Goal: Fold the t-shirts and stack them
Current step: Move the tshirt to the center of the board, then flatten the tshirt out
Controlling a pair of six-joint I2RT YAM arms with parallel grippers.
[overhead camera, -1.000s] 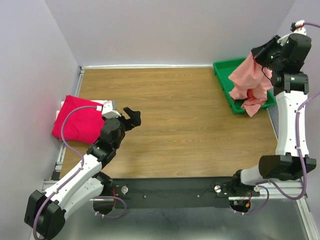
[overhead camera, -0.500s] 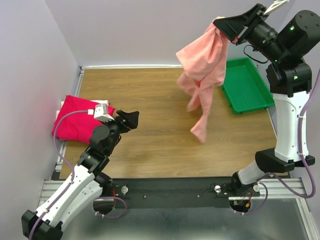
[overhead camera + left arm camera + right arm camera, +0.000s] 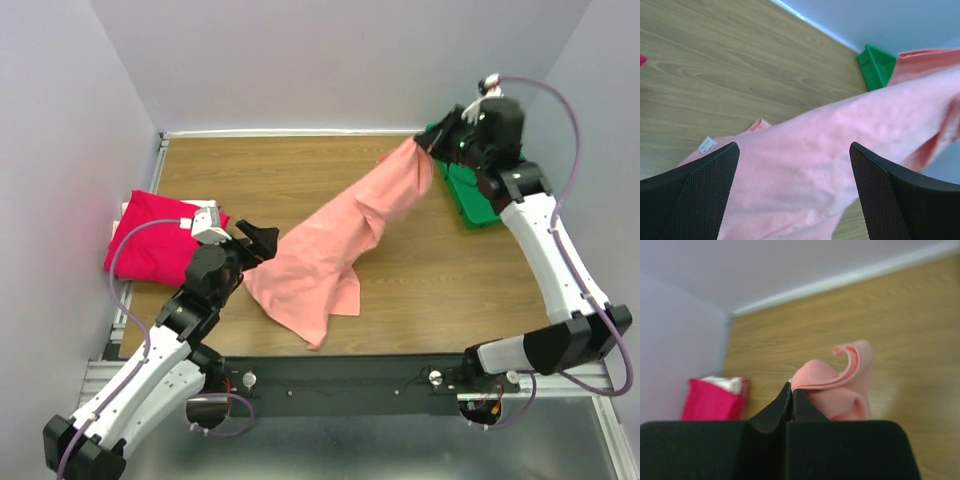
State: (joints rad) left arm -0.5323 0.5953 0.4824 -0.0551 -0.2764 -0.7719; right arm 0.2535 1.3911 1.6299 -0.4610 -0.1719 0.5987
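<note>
On the bench (image 3: 300, 170): pink shirt (image 3: 330, 245), lower end down, top corner held up.
Right jaws: clamped on that corner.
Left jaws: wide open, empty.
Change: shirt swung over from green tray (image 3: 478, 205); spreading can begin.
Red shirt (image 3: 150, 245): folded, left edge.

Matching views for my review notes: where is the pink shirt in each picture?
Top external: pink shirt stretched diagonally over the table, from the right gripper toward the left gripper.
Left wrist: fills centre and right, between the open fingers.
Right wrist: centre, pinched in the shut fingertips.
Shared landmark: red shirt, at the left in all three.
</note>
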